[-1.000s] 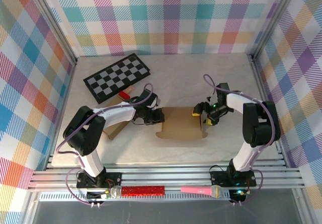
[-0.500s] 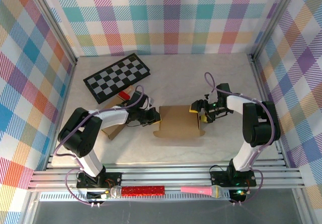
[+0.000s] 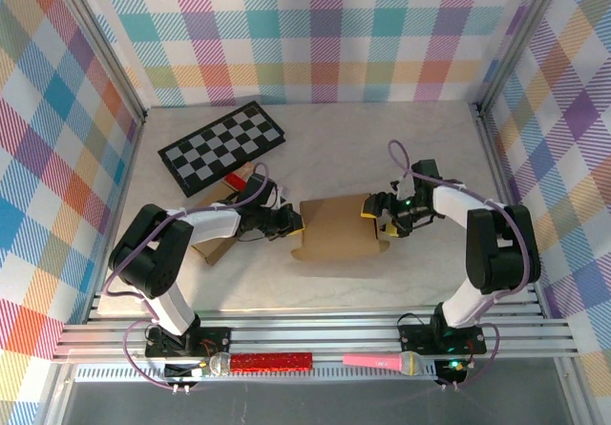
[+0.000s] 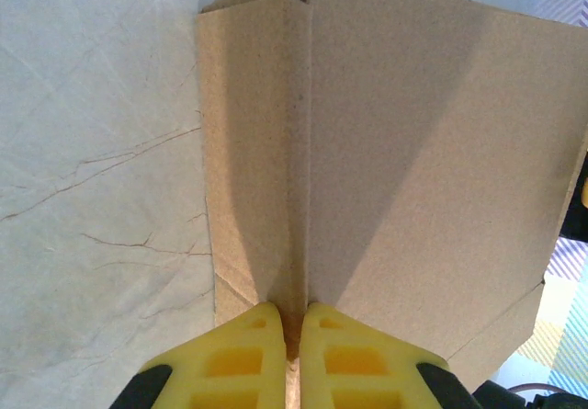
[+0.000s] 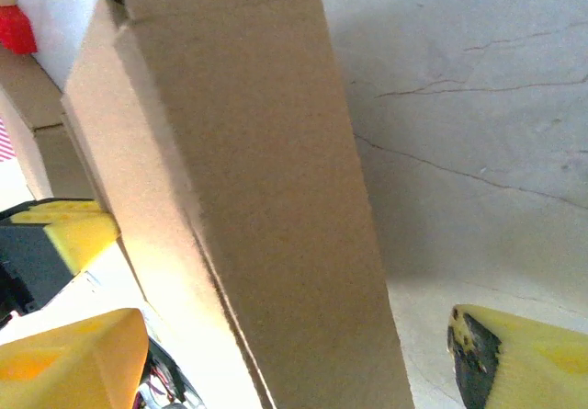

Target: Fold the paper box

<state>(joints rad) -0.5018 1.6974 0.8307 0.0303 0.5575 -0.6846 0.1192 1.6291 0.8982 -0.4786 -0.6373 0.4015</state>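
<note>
Brown cardboard, a flat piece (image 3: 214, 244), lies at the left of the pale marbled worktop (image 3: 334, 153), mostly covered by the left arm. Its shape is hard to read. Behind it lie a black-and-grey checkerboard (image 3: 221, 145) and a small red object (image 3: 235, 178), which is half hidden by the arm.

The left tool (image 3: 292, 223) reaches to the left edge of the paper box (image 3: 339, 231), which lies near the middle of the worktop between the two arms. In the left wrist view its yellow fingers (image 4: 243, 358) are clenched together. A raised crease of the cardboard runs straight down into the thin slit between them, so they pinch that fold. The rear parts of the fingers are cut off by the bottom of the frame.

From the right wrist view the box rises as a slanted slab, with its far end open at the top corner. The right tool (image 3: 380, 217) stands released at the box's right edge. One yellow finger (image 5: 73, 358) is low on the left and the other is well apart on the right, with bare worktop between that one and the cardboard. Whether the left one touches the box cannot be told.
</note>
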